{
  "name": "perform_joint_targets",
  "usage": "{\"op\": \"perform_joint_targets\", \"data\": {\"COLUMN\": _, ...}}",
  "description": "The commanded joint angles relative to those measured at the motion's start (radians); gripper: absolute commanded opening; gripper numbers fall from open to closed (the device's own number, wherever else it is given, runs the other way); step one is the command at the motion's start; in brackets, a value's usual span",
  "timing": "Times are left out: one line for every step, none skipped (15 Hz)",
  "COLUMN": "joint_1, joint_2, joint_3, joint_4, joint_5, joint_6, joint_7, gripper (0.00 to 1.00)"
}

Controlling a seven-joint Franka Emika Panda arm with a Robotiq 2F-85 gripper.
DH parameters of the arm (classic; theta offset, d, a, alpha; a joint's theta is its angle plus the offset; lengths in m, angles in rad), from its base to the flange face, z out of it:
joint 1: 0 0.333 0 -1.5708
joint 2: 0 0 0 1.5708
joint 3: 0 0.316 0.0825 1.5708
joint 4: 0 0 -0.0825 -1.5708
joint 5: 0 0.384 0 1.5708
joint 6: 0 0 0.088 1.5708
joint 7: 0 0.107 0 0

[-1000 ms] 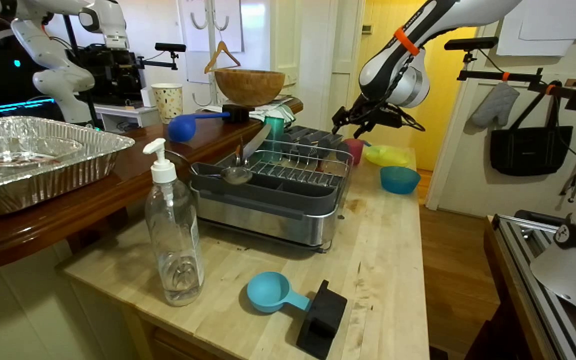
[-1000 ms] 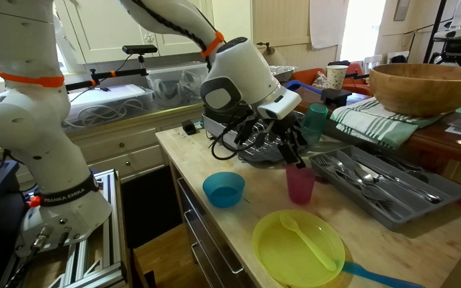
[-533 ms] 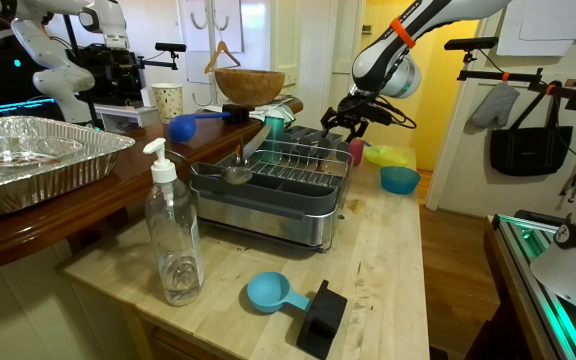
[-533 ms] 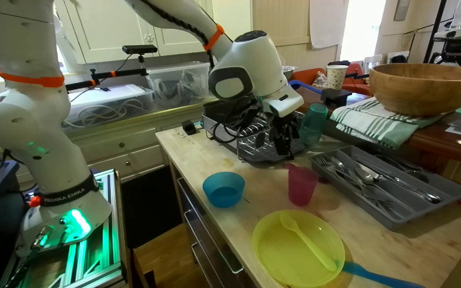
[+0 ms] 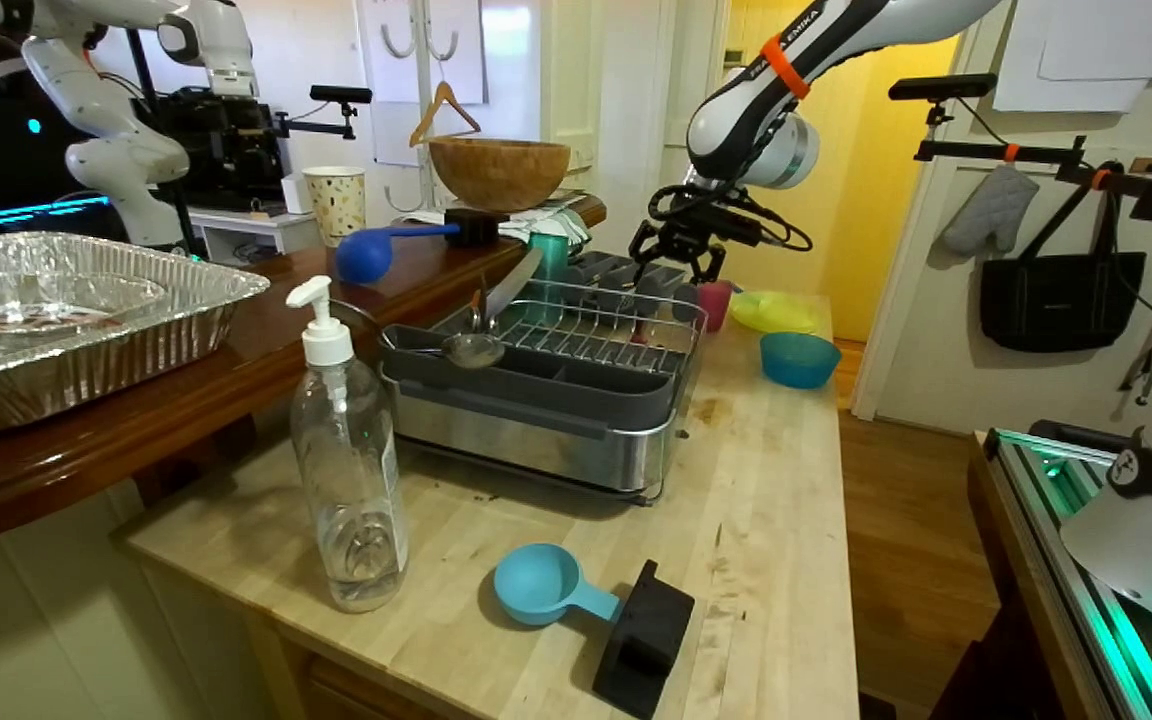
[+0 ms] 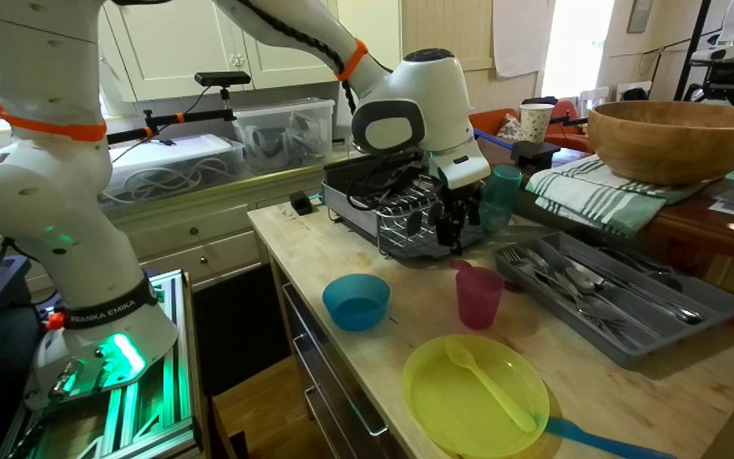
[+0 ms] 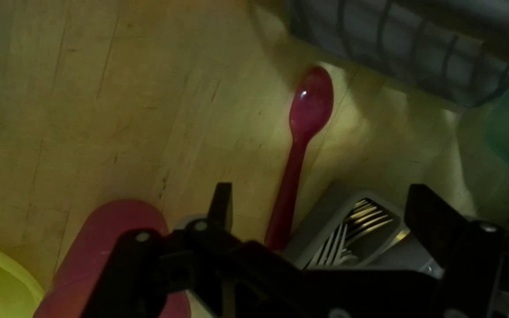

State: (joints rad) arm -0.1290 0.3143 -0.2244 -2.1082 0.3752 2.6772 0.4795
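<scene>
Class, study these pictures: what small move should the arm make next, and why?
Probably shift the jaws slightly away from the gray cutlery tray, to centre them over the red spoon before lowering. In the wrist view they stand open and empty; the spoon's handle shows between them, nearer the jaw at the picture's left, with its end close beside the tray, which could obstruct a descent.

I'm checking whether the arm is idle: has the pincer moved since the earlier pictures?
Yes. In an exterior view, the pincer has shifted toward the picture's left, farther from the blue bowl, which has stayed put.
</scene>
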Motion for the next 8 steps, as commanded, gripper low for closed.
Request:
{"op": "perform_joint_targets", "data": {"joint_1": 0.007, "joint_2": 0.064, "joint_3": -0.013, "joint_4": 0.08, "joint_5": -0.05, "joint_6": -0.081, "joint_7": 0.096, "gripper": 1.0}}
{"op": "perform_joint_targets", "data": {"joint_1": 0.006, "joint_2": 0.077, "joint_3": -0.012, "joint_4": 0.095, "joint_5": -0.052, "joint_6": -0.092, "joint_7": 0.106, "gripper": 1.0}}
{"op": "perform_joint_targets", "data": {"joint_1": 0.006, "joint_2": 0.089, "joint_3": -0.011, "joint_4": 0.109, "joint_5": -0.054, "joint_6": -0.105, "joint_7": 0.112, "gripper": 1.0}}
{"op": "perform_joint_targets", "data": {"joint_1": 0.006, "joint_2": 0.099, "joint_3": -0.01, "joint_4": 0.12, "joint_5": -0.056, "joint_6": -0.109, "joint_7": 0.117, "gripper": 1.0}}
{"op": "perform_joint_targets", "data": {"joint_1": 0.006, "joint_2": 0.112, "joint_3": -0.01, "joint_4": 0.131, "joint_5": -0.058, "joint_6": -0.114, "joint_7": 0.121, "gripper": 1.0}}
{"op": "perform_joint_targets", "data": {"joint_1": 0.007, "joint_2": 0.122, "joint_3": -0.011, "joint_4": 0.141, "joint_5": -0.063, "joint_6": -0.118, "joint_7": 0.129, "gripper": 1.0}}
{"op": "perform_joint_targets", "data": {"joint_1": 0.008, "joint_2": 0.133, "joint_3": -0.012, "joint_4": 0.15, "joint_5": -0.066, "joint_6": -0.119, "joint_7": 0.135, "gripper": 1.0}}
{"op": "perform_joint_targets", "data": {"joint_1": 0.008, "joint_2": 0.143, "joint_3": -0.011, "joint_4": 0.158, "joint_5": -0.069, "joint_6": -0.12, "joint_7": 0.138, "gripper": 1.0}}
